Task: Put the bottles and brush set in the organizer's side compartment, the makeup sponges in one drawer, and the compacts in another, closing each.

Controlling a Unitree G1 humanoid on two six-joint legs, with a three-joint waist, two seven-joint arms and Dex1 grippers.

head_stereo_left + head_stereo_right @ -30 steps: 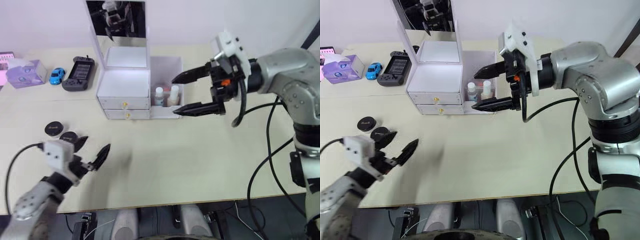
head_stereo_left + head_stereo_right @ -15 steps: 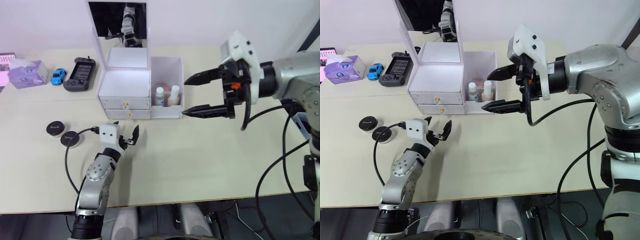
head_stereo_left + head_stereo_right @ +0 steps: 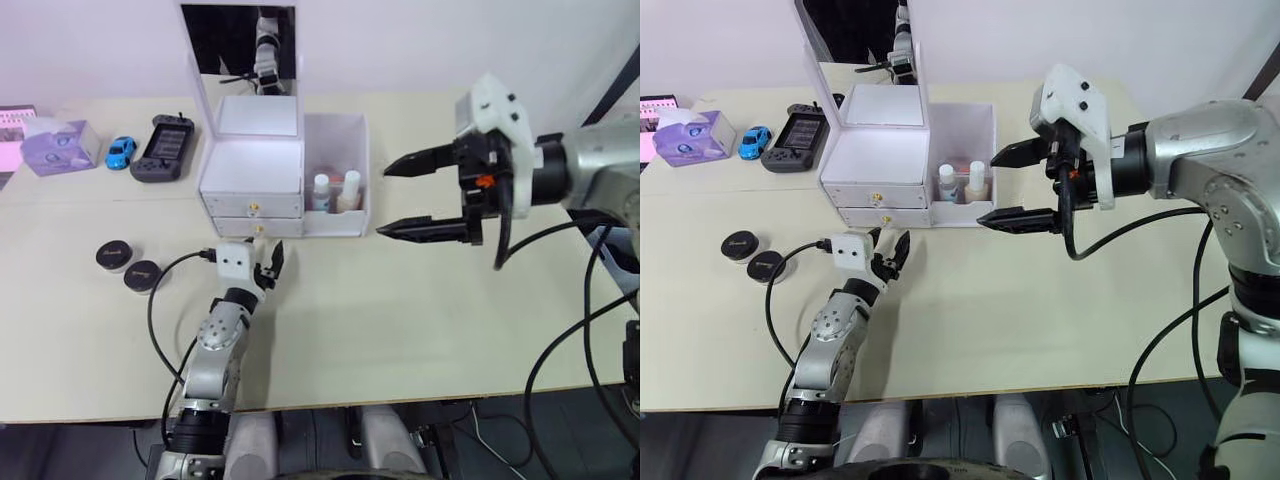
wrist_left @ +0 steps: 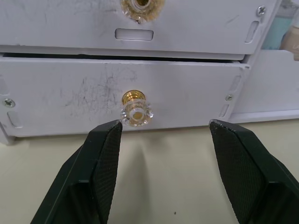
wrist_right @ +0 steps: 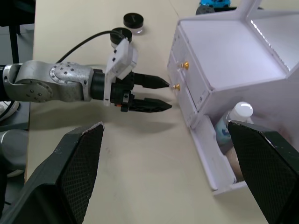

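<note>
left end effector [image 4: 163, 154] reached organizer's [image 3: 250, 170] two drawers.

Pale beige table [image 3: 400, 320], white organizer [image 3: 270, 185] with upright mirror stood toward its far side, two black compacts [image 3: 128, 265] lay near the left edge, handheld game console [image 3: 162, 148], blue toy car [image 3: 120, 152], pale purple box [image 3: 55, 147] lined the far-left back.

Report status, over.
Left gripper open at lower drawer knob, not gripping. Right gripper open, empty. Bottles binned; compacts on table. Nothing blocking.
</note>
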